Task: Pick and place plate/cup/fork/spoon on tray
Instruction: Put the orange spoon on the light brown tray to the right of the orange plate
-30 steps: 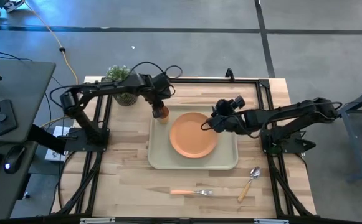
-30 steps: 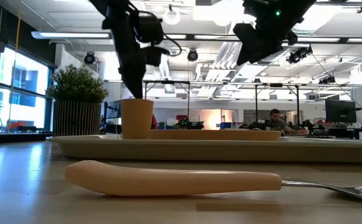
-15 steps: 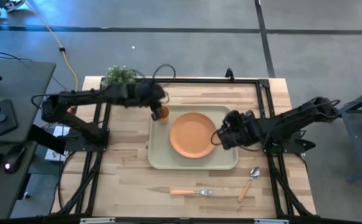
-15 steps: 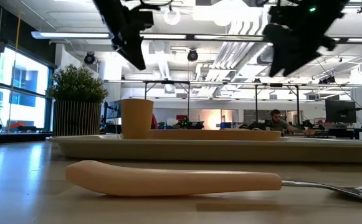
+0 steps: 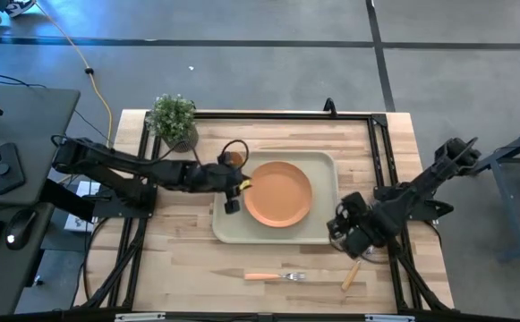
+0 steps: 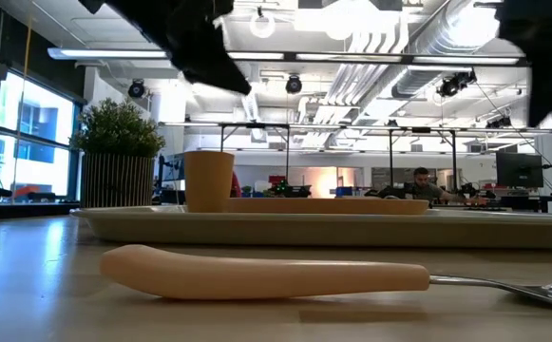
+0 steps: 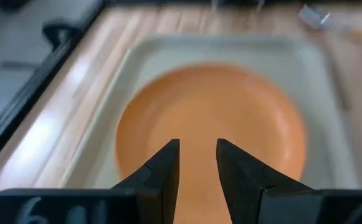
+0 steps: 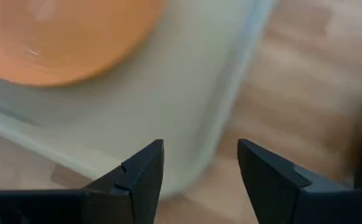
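The beige-green tray (image 5: 320, 234) lies mid-table with the orange plate (image 5: 278, 193) on it. The orange cup (image 5: 234, 159) stands upright in the tray's far left corner; it also shows in the low view (image 6: 209, 180). My left gripper (image 5: 239, 190) hovers over the tray's left part, open, pointing at the plate (image 7: 212, 118). My right gripper (image 5: 339, 231) is open and empty over the tray's near right corner (image 8: 187, 155). The fork (image 5: 276, 276) lies near the table's front edge. The spoon's handle (image 5: 350, 277) shows below the right arm; its bowl is hidden.
A potted green plant (image 5: 173, 116) stands at the table's far left corner. In the low view the fork's handle (image 6: 266, 274) lies in the foreground before the tray (image 6: 333, 228). Bare wood lies left of the tray and along the front edge.
My left gripper has left the cup standing on the tray, risen and gone toward the near edge, to the plate's left side. My right gripper has gone from the plate's right rim toward the table's near right, to the tray's near right corner.
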`<state>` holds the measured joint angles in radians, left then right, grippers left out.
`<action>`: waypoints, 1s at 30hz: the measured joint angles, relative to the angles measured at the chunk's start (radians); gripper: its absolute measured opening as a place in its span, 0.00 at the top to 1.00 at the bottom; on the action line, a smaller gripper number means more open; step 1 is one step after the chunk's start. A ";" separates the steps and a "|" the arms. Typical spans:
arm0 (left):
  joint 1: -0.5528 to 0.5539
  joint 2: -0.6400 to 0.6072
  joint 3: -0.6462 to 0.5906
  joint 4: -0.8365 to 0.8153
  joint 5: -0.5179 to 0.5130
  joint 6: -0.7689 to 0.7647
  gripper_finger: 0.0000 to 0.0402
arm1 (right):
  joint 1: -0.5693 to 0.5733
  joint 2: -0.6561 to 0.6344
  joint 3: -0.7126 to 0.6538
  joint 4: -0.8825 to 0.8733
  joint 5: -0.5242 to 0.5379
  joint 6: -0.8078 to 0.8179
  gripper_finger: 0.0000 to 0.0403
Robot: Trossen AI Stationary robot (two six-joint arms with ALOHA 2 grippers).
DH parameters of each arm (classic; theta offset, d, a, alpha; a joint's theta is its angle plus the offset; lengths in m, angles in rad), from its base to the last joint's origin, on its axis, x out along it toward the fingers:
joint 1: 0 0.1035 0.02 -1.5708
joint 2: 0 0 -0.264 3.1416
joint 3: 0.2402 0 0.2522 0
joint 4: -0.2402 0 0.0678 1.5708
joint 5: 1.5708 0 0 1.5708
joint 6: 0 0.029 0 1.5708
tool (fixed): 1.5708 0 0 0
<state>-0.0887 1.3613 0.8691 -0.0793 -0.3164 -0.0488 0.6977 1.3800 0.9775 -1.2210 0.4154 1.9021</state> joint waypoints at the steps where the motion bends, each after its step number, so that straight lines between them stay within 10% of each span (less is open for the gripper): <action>1: -0.006 0.000 -0.001 0.038 0.000 0.011 0.76 | 0.022 0.008 0.000 -0.017 -0.021 0.067 0.52; 12: -0.017 0.000 0.005 0.179 -0.004 0.057 0.76 | 0.097 0.061 0.000 0.032 -0.483 0.453 0.54; 30: -0.016 0.000 0.005 0.090 -0.010 0.032 0.76 | 0.155 0.117 -0.251 0.619 -0.569 0.551 0.73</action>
<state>-0.1051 1.3609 0.8745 0.0112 -0.3267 -0.0172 0.8528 1.4967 0.7269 -0.6020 -0.1539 2.4535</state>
